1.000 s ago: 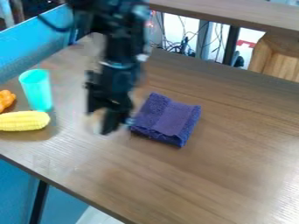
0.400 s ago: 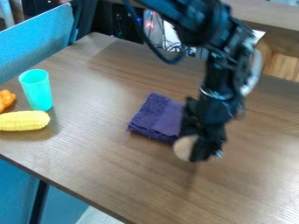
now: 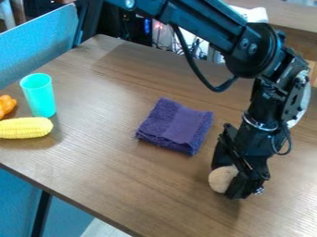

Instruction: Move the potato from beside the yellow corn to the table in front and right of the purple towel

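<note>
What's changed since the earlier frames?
Black two-finger gripper moved right and down in the picture, from left of the folded purple cloth to its lower right, with the round beige object in its jaws. No release seen. Unchanged: cloth, turquoise cup, yellow corn cob, lumpy orange item.

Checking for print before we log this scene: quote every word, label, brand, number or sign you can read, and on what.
None readable.
Cup, corn, cloth, round thing in pincer: none seen.
Arm: any print too small.
</note>
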Tool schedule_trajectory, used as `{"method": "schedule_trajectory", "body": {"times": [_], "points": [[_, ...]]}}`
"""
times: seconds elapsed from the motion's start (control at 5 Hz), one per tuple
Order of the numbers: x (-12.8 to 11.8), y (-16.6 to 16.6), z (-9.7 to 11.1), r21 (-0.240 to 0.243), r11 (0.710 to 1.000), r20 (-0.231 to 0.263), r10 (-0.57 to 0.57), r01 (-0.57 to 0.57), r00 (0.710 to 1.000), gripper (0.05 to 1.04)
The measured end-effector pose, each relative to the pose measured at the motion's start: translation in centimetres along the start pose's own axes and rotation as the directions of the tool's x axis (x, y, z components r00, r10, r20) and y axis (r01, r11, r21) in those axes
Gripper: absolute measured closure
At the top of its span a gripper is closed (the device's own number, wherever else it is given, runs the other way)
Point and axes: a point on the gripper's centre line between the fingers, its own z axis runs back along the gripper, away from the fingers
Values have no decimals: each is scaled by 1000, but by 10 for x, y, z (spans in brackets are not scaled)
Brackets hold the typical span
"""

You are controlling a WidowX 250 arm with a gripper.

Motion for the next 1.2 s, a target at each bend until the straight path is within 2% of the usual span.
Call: {"method": "schedule_trajectory", "body": {"times": [0.2,0.4,0.6,0.8,1.0,1.2], "points": [[-14,-5,3,-16,999,42,36,-36,998,77],[-30,0,45,-36,994,199,111,-105,974,83],[-52,3,69,-113,983,355,173,-141,919,83],[-91,8,87,-157,964,435,262,-214,861,83],[-127,30,66,-127,918,334,396,-376,855,83],[-160,66,49,-102,855,260,516,-508,816,83]]}}
